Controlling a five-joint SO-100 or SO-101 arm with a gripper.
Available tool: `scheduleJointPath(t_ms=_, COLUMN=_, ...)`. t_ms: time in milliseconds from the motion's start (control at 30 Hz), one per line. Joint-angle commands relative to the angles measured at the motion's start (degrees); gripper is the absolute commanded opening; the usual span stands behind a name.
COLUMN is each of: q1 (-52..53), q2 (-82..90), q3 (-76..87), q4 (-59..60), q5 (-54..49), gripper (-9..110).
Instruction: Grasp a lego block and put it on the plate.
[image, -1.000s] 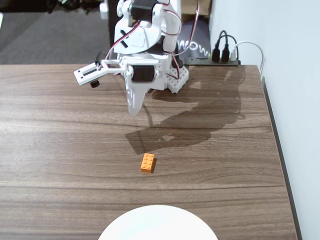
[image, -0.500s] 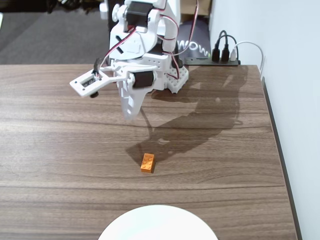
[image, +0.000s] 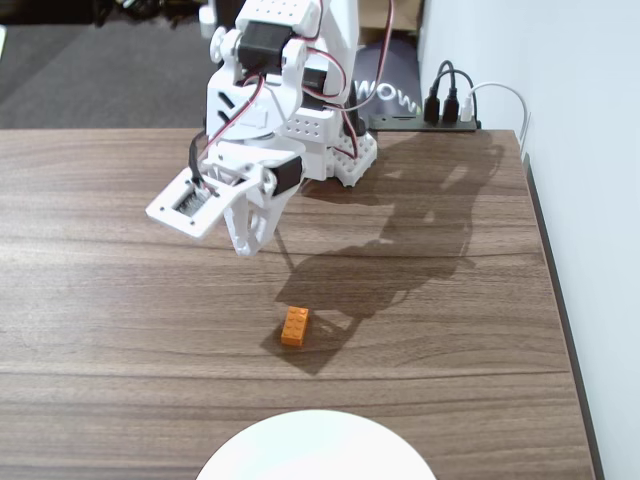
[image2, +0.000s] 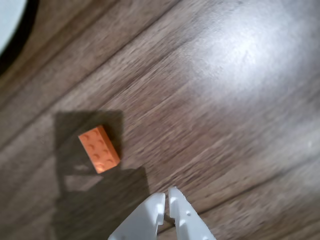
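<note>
The orange lego block (image: 295, 326) lies flat on the wooden table, studs up, also seen in the wrist view (image2: 99, 148) up and left of my fingertips. The white plate (image: 316, 447) sits at the bottom edge of the fixed view; only a sliver of it (image2: 10, 20) shows at the wrist view's top-left corner. My white gripper (image: 245, 245) hangs above the table, behind and left of the block in the fixed view. In the wrist view the gripper (image2: 166, 196) is shut with nothing between its fingers.
The arm's base (image: 345, 150) stands at the table's back edge. A black hub with plugged cables (image: 448, 110) sits at the back right. The table's right edge (image: 560, 300) runs along a white wall.
The arm has tilted forward and down, bringing the gripper tip slightly left and lower. Its shadow has moved over the block. The block and plate have not moved.
</note>
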Motion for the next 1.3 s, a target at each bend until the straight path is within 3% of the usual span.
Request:
scheduleJointPath(t_ms=0, q1=0.35, q2=-1.76, q3=-3.34, q4=-1.14, q5=-3.87, gripper=1)
scheduleJointPath(t_ms=333, q1=-2.9, q2=-5.98, q3=-3.25, q4=-5.8, q5=-13.01, gripper=1)
scheduleJointPath(t_ms=600, q1=-7.21, q2=-6.06, q3=-1.23, q4=-5.27, q5=-14.33, gripper=1)
scheduleJointPath(t_ms=933, q1=-6.68, q2=-8.0, q3=9.32, q4=-18.98, q5=-17.49, gripper=1)
scheduleJointPath(t_ms=1267, q1=-7.38, q2=-10.2, q3=9.84, q4=-24.08, q5=-16.96, gripper=1)
